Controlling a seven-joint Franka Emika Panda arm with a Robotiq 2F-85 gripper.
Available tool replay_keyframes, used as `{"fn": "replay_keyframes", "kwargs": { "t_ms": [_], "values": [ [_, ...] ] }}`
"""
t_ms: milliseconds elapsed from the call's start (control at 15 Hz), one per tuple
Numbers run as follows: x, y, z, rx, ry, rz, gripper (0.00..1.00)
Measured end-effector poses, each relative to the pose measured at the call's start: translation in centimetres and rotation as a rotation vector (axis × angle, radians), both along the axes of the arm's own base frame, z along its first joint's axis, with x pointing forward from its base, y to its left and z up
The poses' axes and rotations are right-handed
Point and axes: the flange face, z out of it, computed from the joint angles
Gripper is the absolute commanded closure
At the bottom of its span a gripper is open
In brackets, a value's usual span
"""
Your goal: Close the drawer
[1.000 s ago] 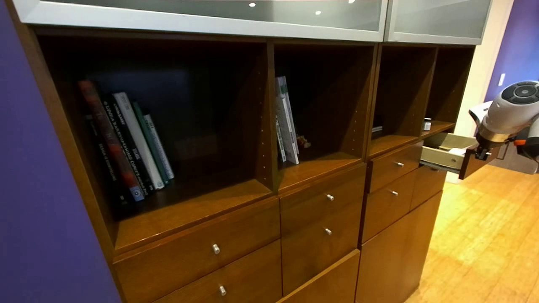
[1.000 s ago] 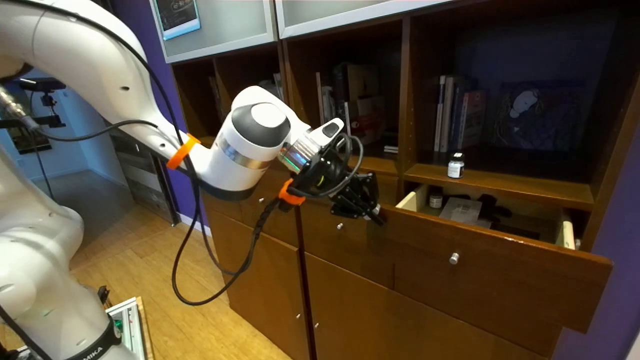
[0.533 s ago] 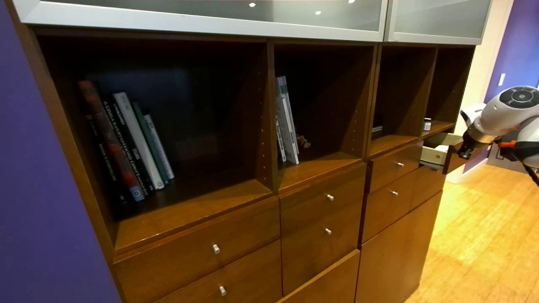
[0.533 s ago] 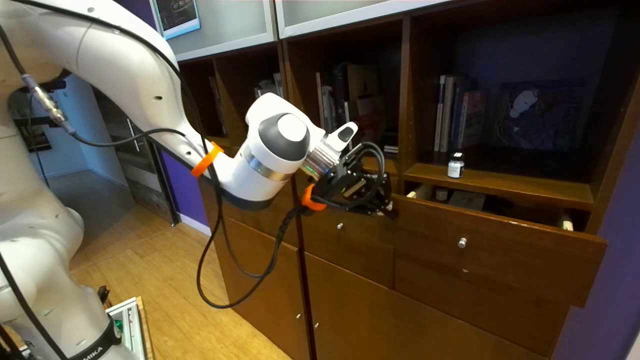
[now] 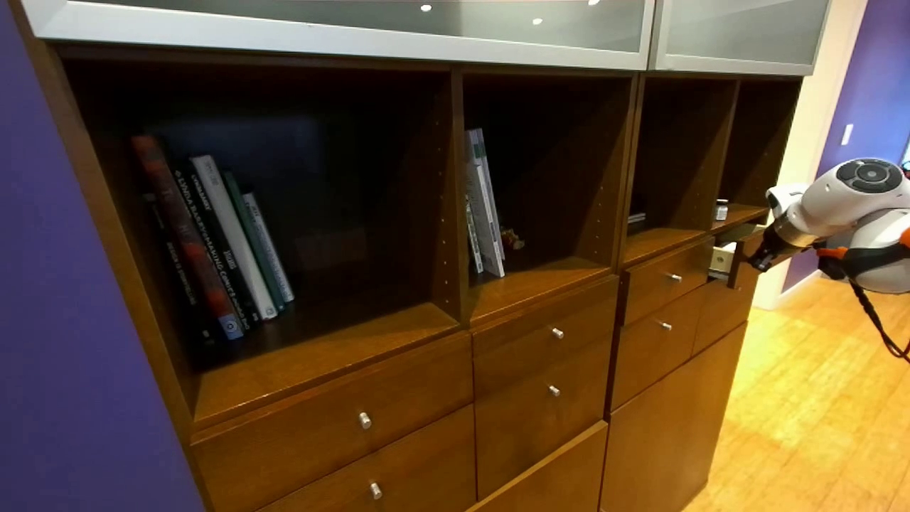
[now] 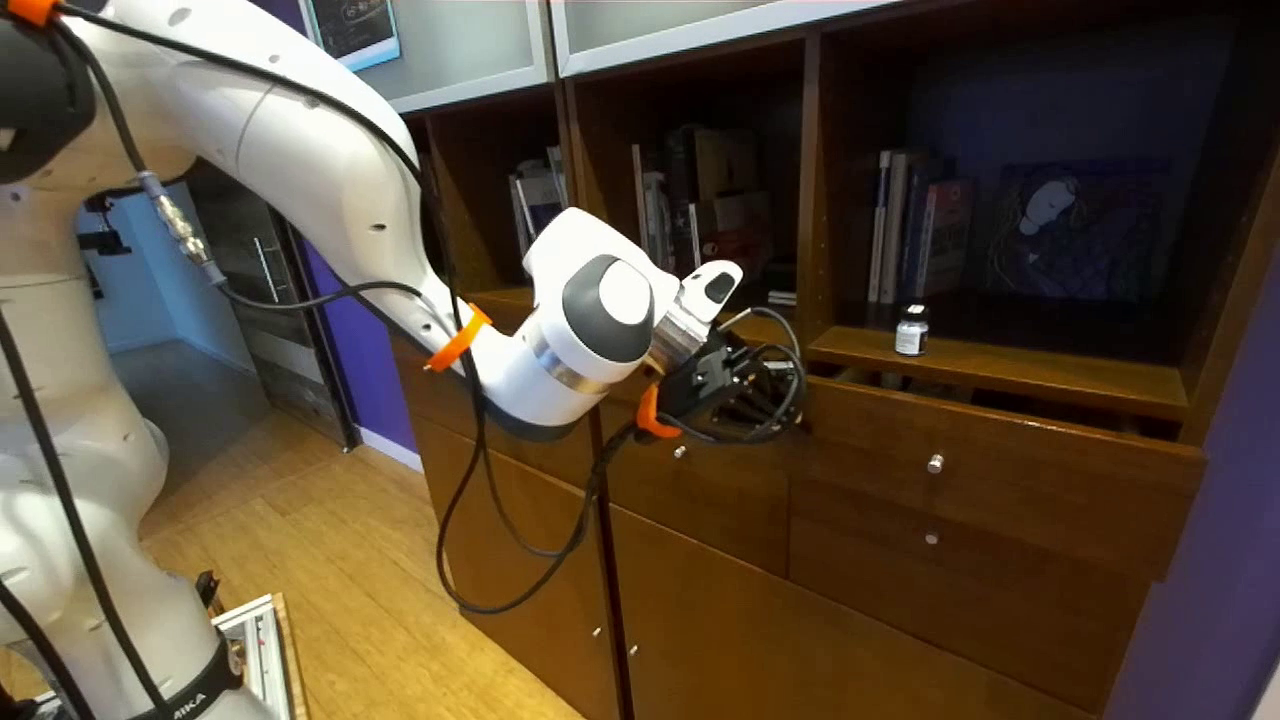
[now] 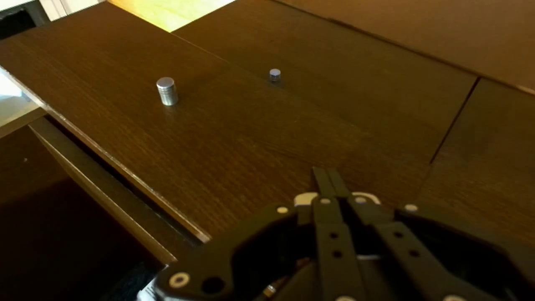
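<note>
Wrist view: drawer (image 7: 188, 142) is stiff wood; should slide easily, though interior mostly hidden, so weight uncertain. No grip needed: flat push on front, best beside silver knob (image 7: 168, 93), since shove at one end may skew it. Bare metal knob likely slippery. Gripper (image 7: 328, 170) fingertips together, nothing between, at one end of drawer front; contact not certain. Front brown, grained, top edge pale-worn; pale inner side (image 5: 721, 259) shows. Both exterior views: drawer part-way out, top row, just below shelf (image 6: 1040, 370) bearing white-labelled bottle (image 6: 911, 331).

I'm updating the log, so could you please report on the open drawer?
Gripper shut, at front of drawer. Drawer partly open. Small jar on shelf above, apparently out of its path.
</note>
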Motion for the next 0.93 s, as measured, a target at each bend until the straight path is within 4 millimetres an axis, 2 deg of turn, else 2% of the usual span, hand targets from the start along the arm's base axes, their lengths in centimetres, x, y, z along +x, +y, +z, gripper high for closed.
{"fn": "replay_keyframes", "kwargs": {
  "t_ms": [467,933],
  "values": [
    [1.4,-0.3,-0.4,0.038,-0.053,0.022,1.00],
    [2.0,0.6,-2.3,0.085,-0.035,0.001,1.00]
  ]
}}
